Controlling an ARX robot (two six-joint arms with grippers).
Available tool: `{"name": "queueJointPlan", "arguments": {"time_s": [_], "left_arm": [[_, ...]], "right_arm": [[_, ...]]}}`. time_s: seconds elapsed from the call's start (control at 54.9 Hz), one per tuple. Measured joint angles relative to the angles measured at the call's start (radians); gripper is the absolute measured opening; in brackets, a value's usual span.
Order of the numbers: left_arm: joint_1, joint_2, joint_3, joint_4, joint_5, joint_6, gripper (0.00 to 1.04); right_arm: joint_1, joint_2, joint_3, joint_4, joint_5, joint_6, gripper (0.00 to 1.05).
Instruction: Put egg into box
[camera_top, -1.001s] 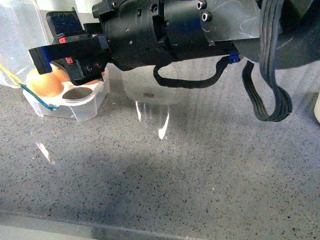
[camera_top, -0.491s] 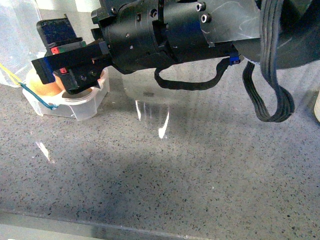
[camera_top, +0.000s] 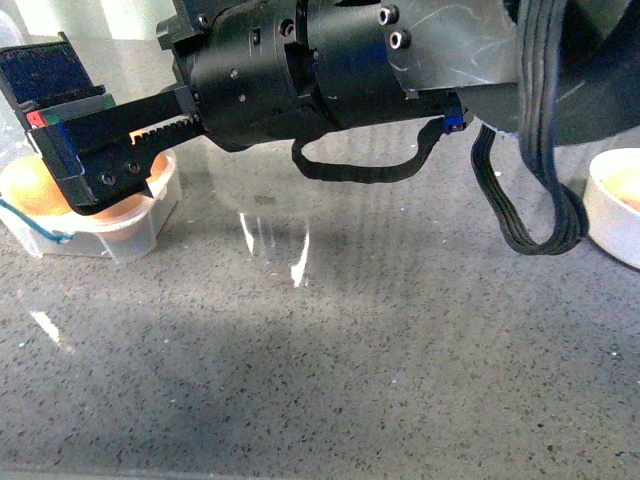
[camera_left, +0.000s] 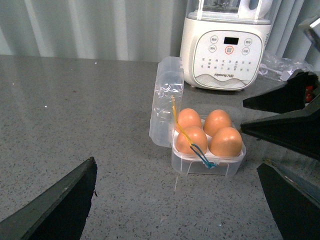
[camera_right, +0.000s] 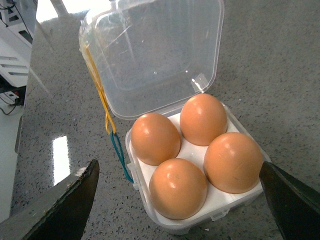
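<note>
The box (camera_right: 235, 202) is a clear case with a white tray, and its hinged lid (camera_right: 155, 55) stands open. Every hollow holds a plain brown egg (camera_right: 177, 187), all alike. My right gripper (camera_right: 177, 200) is open and empty, hovering just above the eggs with a finger on either side. In the front view this gripper (camera_top: 65, 125) covers most of the box (camera_top: 125, 235) at the far left. My left gripper (camera_left: 177, 210) is open and empty, low over the counter, a short way from the box (camera_left: 207, 162).
A white kitchen machine (camera_left: 227, 50) stands behind the box. A round white bowl (camera_top: 612, 210) with something orange in it sits at the right edge. The right arm's black cable loop (camera_top: 540, 190) hangs over the grey speckled counter (camera_top: 330, 360).
In the front view the box has shifted left and the white bowl has come into view at the right. The right gripper has moved left over the box, its jaws wider apart.
</note>
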Motion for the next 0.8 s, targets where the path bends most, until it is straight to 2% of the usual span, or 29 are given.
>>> {"name": "queueJointPlan", "arguments": {"time_s": [0.164, 0.309, 0.601, 0.801], "left_arm": [[0.0, 0.0, 0.0, 0.0, 0.0, 0.0, 0.98], [0.0, 0.0, 0.0, 0.0, 0.0, 0.0, 0.98], [0.0, 0.0, 0.0, 0.0, 0.0, 0.0, 0.98], [0.0, 0.0, 0.0, 0.0, 0.0, 0.0, 0.98]], "right_arm": [[-0.056, -0.087, -0.091, 0.061, 0.061, 0.015, 0.97], [-0.155, -0.193, -0.261, 0.144, 0.125, 0.046, 0.97], [-0.304, -0.336, -0.467, 0.172, 0.417, 0.077, 0.97], [-0.397, -0.517, -0.548, 0.156, 0.514, 0.101, 0.96]]}}
